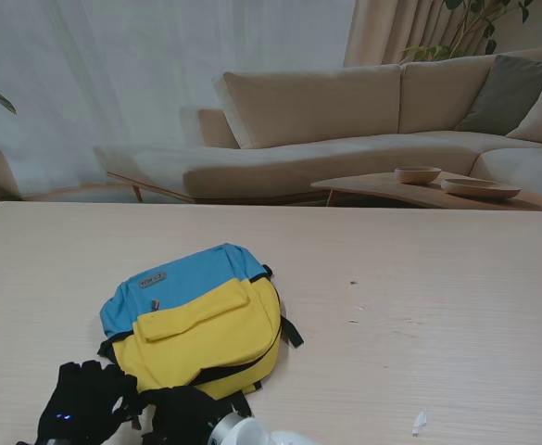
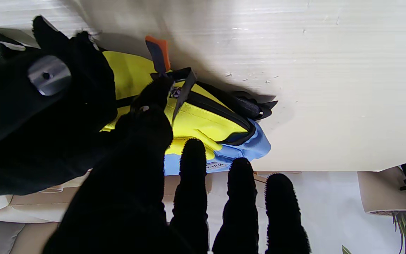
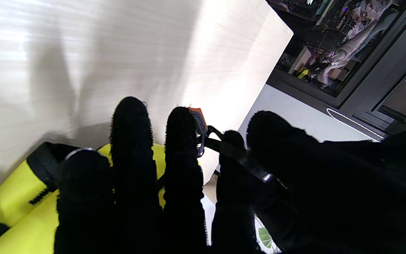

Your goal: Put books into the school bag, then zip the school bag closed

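Zipping is the step in hand — right hand (image 1: 192,413) pinches the zip pull, left hand (image 1: 81,403) is part open beside the bag; next, a steady pull.

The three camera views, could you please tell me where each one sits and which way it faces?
Stand view: above the shoulders, facing down at the table and school bag; both robot hands show at its near edge.
Left wrist: along the left robot hand toward the bag.
Right wrist: along the right robot hand over the bag's yellow side.
All share the bag.
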